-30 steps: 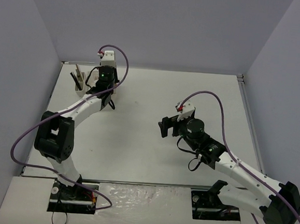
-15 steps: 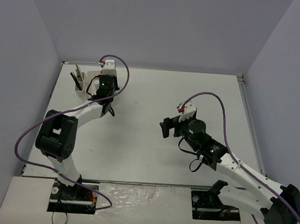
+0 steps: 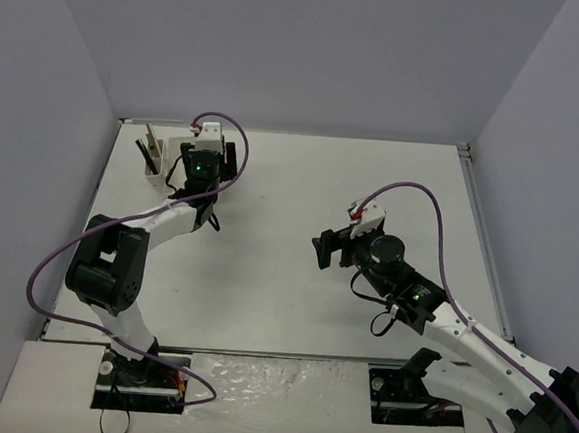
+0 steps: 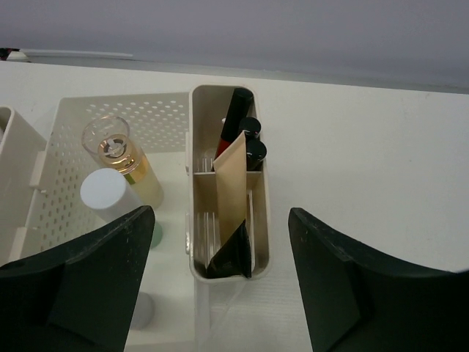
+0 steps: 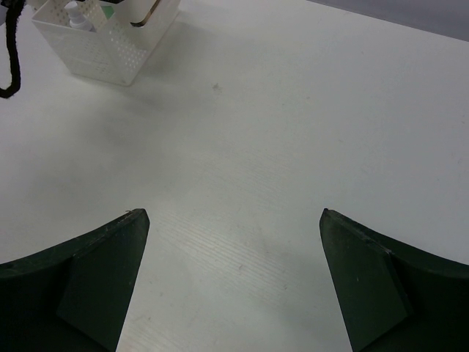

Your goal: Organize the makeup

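In the left wrist view my left gripper [image 4: 221, 213] is open above the white-and-beige box [image 4: 66, 125]. Directly below the jaws, a tan tube [image 4: 231, 183] with a black end leans in the narrow beige compartment [image 4: 262, 220], free of both fingers. A red-and-black tube [image 4: 233, 121] and two black caps sit behind it. The perforated section holds an amber bottle [image 4: 135, 172] and a white-capped bottle [image 4: 106, 194], with a green and a grey one partly hidden by my left finger. My right gripper [image 5: 234, 213] is open over bare table, holding nothing.
From above, the box [image 3: 156, 171] stands at the table's far left, partly under my left gripper [image 3: 214, 158], with thin sticks [image 3: 150, 143] poking up from its left end. My right gripper [image 3: 325, 247] hovers mid-table. Grey walls close three sides.
My left gripper has opened and let go of the tan tube, which now rests in the narrow compartment. The right arm has drifted slightly toward the right and nearer.
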`<state>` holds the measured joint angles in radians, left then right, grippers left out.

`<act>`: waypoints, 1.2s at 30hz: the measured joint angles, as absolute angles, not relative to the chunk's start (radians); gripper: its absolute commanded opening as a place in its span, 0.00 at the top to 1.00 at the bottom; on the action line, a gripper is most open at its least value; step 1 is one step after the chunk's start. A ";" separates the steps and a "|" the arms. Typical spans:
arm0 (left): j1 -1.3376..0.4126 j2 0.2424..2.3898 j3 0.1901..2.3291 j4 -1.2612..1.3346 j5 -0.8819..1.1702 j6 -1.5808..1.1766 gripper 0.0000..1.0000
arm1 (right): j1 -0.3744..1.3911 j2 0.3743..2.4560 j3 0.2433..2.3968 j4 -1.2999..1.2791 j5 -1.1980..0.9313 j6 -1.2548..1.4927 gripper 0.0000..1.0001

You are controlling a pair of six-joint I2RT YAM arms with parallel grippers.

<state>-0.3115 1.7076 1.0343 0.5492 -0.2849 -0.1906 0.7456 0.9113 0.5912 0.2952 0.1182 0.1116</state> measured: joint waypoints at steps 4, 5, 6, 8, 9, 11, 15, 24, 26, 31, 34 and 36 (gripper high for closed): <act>-0.312 1.626 1.028 0.481 -0.293 -0.195 0.09 | 0.746 0.897 0.598 0.261 0.127 0.110 0.00; -0.312 1.592 1.028 0.448 -0.295 -0.196 0.06 | 0.746 0.894 0.608 0.243 0.134 0.109 0.00; -0.312 1.555 1.028 0.407 -0.298 -0.196 0.04 | 0.746 0.892 0.622 0.222 0.143 0.108 0.00; -0.311 1.465 1.032 0.320 -0.306 -0.198 0.03 | 0.745 0.884 0.655 0.189 0.166 0.106 0.00; -0.311 1.413 1.040 0.262 -0.311 -0.198 0.03 | 0.745 0.878 0.675 0.172 0.178 0.106 0.00; -0.310 1.320 1.081 0.146 -0.318 -0.199 0.03 | 0.745 0.859 0.710 0.145 0.204 0.106 0.00; -0.306 1.148 1.167 -0.062 -0.321 -0.204 0.03 | 0.744 0.818 0.767 0.082 0.270 0.107 0.00; -0.305 0.703 1.172 -0.566 -0.277 -0.222 0.03 | 0.740 0.727 0.859 -0.094 0.497 0.123 0.00; -0.304 0.627 1.162 -0.640 -0.268 -0.229 0.03 | 0.740 0.707 0.867 -0.122 0.528 0.126 0.00; -0.303 0.551 1.092 -0.756 -0.233 -0.247 0.03 | 0.740 0.654 0.865 -0.163 0.581 0.136 0.00; -0.303 0.539 1.022 -0.797 -0.209 -0.269 0.03 | 0.740 0.615 0.856 -0.175 0.598 0.145 0.00; -0.303 0.525 0.979 -0.813 -0.194 -0.283 0.03 | 0.740 0.593 0.852 -0.183 0.609 0.151 0.00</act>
<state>-0.3027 0.5253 0.9786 -0.8134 -0.1945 -0.2826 0.7399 0.5931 0.8517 -0.1828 0.6087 0.1512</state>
